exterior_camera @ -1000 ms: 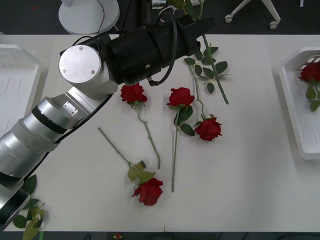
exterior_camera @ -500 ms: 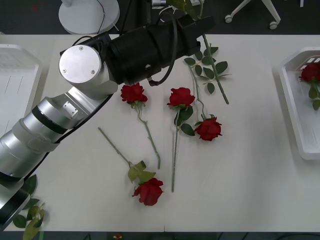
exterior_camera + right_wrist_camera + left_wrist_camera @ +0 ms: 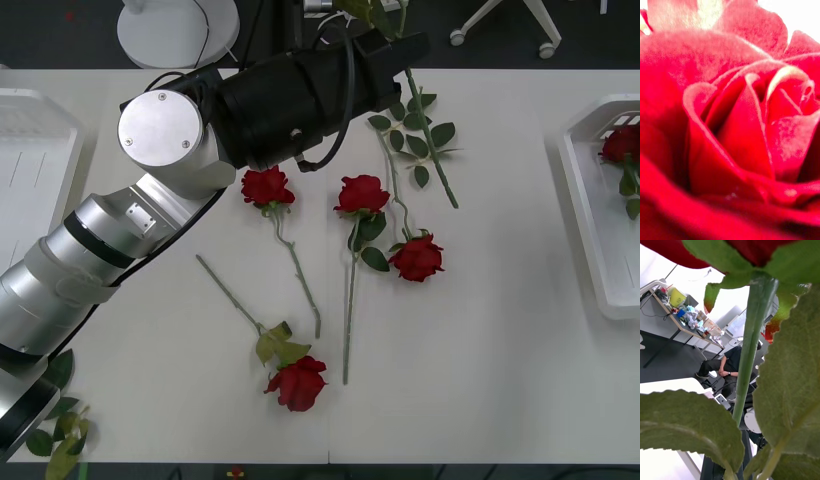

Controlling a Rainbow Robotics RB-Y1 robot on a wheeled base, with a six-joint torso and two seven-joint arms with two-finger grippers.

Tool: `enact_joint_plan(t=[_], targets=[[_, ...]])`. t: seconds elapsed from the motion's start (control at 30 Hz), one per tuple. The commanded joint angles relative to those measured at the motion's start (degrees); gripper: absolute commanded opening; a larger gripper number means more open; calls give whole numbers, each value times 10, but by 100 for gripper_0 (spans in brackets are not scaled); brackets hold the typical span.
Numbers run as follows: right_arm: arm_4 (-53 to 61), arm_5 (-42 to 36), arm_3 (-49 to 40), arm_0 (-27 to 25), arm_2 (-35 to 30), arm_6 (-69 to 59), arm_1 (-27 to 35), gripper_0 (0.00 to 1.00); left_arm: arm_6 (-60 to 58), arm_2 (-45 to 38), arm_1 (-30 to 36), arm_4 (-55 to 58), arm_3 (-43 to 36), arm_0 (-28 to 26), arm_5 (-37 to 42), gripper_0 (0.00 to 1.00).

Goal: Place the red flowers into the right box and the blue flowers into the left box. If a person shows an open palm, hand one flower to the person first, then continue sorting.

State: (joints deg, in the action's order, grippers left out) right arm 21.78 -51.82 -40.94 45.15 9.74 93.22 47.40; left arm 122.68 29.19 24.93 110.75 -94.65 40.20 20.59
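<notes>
Front view: the left arm [image 3: 170, 190] reaches across the white tabletop [image 3: 500, 300] to its far edge; whether its pincer is spread or pressed together cannot be told. Four red flowers [image 3: 362, 194] lie near the tabletop's middle. The right box [image 3: 590, 225], at the tabletop's right edge, holds a fifth bloom; the left box [image 3: 30, 170] sits at the left edge.

Right wrist view: red petals [image 3: 730, 123], very close.

Left wrist view: a green stem [image 3: 752, 337] and leaves, very close.

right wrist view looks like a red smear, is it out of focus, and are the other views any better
Right wrist view: a red rose sits very near, petals soft, washed out along one edge. Left wrist view: near stem and leaves blurred, the room behind sharper. Front view: evenly lit, roses on the table crisp with faint shadows.
</notes>
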Motion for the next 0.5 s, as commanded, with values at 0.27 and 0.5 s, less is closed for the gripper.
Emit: enact_joint_plan(t=[0.27,0.5], targets=[[198,-146,-112,26,-10,188,129,100,-45,5,-13,7,-24,32,-7,0],[351,-241,-179,25,-10,290,172,100,-45,5,-13,7,-24,32,-7,0]])
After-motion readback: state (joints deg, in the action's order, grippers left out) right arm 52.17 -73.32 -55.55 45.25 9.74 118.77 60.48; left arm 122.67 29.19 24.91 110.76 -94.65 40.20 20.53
